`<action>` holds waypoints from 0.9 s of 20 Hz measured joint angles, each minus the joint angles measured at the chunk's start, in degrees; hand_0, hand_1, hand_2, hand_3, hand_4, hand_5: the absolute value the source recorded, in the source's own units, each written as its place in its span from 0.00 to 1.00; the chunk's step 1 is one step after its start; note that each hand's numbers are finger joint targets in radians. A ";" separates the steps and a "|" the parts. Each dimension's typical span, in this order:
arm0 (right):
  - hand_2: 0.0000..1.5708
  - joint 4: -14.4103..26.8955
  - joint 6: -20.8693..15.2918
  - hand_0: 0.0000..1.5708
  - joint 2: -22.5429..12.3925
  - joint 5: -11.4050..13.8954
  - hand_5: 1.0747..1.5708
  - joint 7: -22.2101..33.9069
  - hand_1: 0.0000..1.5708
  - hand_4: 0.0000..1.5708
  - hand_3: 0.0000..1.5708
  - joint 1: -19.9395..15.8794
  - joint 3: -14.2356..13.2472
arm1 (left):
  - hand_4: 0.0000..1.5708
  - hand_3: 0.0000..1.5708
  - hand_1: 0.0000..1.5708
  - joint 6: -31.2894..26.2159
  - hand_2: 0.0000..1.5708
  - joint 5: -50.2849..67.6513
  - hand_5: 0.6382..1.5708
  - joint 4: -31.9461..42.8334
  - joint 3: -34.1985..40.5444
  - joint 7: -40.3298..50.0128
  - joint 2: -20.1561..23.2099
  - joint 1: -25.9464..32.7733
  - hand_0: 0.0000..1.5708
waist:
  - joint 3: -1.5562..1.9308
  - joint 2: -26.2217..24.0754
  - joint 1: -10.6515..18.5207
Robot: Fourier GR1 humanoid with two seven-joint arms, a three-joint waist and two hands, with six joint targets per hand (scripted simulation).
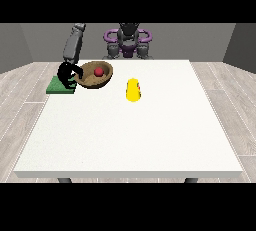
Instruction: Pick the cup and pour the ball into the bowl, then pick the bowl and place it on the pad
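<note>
Bowl (pixel 95 75), brown, tilted, sits beside the green pad (pixel 61 86) on the white table (pixel 130 135), its edge partly over it; the hand at the view's left (pixel 66 73) curls round its rim; yellow cup (pixel 133 90) lies apart; red ball (pixel 99 71) inside could roll out if tilt grows.

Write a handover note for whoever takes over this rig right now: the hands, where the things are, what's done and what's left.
Hands: the hand at the view's left is curled on the rim of the brown wooden bowl. The other hand is not in view.
Things: the small red ball lies inside the bowl. The bowl is tilted, beside the flat green pad and overlapping its edge. The yellow cup lies on its side on the white table, apart from the bowl.
Done: ball poured, bowl grasped.
Left: set the bowl fully on the pad and release.
</note>
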 measured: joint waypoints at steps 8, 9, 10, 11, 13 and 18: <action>1.00 -0.36 3.68 1.00 -7.87 2.12 0.99 5.03 1.00 0.73 0.69 0.00 1.46 | 0.00 0.00 0.00 -1.06 0.00 1.09 1.00 2.45 1.65 -0.71 3.55 2.43 0.00 | 0.12 -0.49 -4.05; 1.00 -0.29 4.73 1.00 -9.22 2.14 0.99 4.55 1.00 0.73 0.62 0.29 1.25 | 0.00 0.00 0.00 -1.02 0.00 1.22 1.00 2.36 1.99 -0.94 4.31 2.31 0.00 | 0.13 0.07 -4.50; 1.00 -0.01 5.45 1.00 -10.03 2.37 0.99 3.76 1.00 0.73 0.62 0.72 1.22 | 0.00 0.00 0.00 -0.95 0.00 1.50 1.00 1.94 2.03 -1.06 4.49 2.31 0.00 | 0.13 0.39 -4.53; 1.00 0.67 6.44 1.00 -11.42 2.43 0.99 3.38 1.00 0.73 0.62 0.70 0.93 | 0.00 0.00 0.00 -0.33 0.00 1.57 1.00 0.94 1.66 -1.06 4.11 2.21 0.00 | 0.16 0.82 -4.19; 1.00 1.01 7.61 1.00 -12.29 2.91 0.99 2.73 1.00 0.73 0.62 1.07 1.20 | 0.00 0.00 0.00 0.48 0.00 1.75 1.00 0.46 1.47 -1.00 4.28 2.22 0.00 | 0.17 0.91 -4.63; 1.00 3.49 10.04 1.00 -15.76 2.82 0.99 0.83 1.00 0.71 0.56 1.13 -0.17 | 0.00 0.00 0.00 1.37 0.00 2.93 1.00 -2.42 0.37 -0.11 4.26 2.23 0.00 | 0.19 2.32 -3.81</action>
